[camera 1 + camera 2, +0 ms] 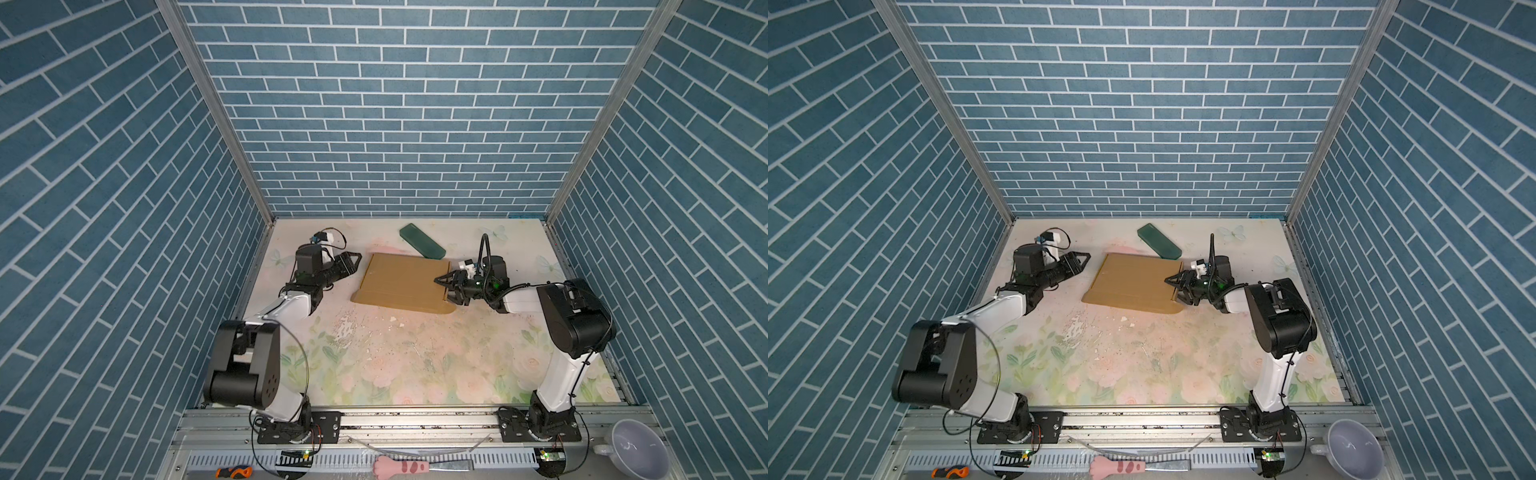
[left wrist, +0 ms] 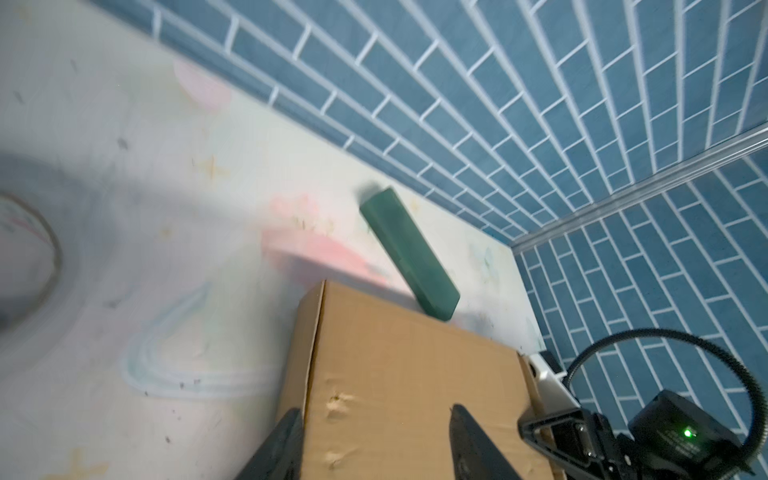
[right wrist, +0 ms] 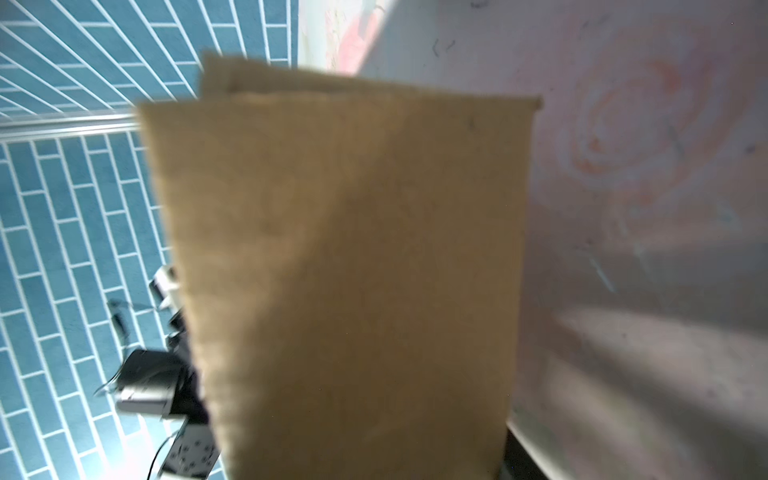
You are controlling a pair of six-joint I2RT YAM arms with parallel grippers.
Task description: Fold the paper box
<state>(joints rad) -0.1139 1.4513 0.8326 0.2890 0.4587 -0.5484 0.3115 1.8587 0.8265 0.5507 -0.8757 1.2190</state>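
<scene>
Brown corrugated cardboard, folded into a shallow flat shape, is the paper box [image 1: 405, 284] [image 1: 1133, 286]. In both top views it lies on the flowered table [image 1: 395, 365], towards the far side. A dark green block [image 1: 422, 241] sits behind it at the far right corner (touching or overlapping, I cannot tell which). The left gripper [image 1: 355, 264] is just beside the box's left edge and looks clear of it. The right gripper [image 1: 444, 290] is at the box's right edge, one finger over the top face and the other lower against the side. Whether it pinches the cardboard cannot be told from here.

The left wrist view has the box [image 2: 415, 395] in the lower middle, with the green block [image 2: 409, 253] beyond its far corner. The left gripper's fingers [image 2: 286, 449] stand well apart and clamp nothing.

The right wrist view is blurred. Cardboard [image 3: 353, 270] fills the middle close to the lens, and the fingers barely show, so this view does not settle the right gripper's hold either.
</scene>
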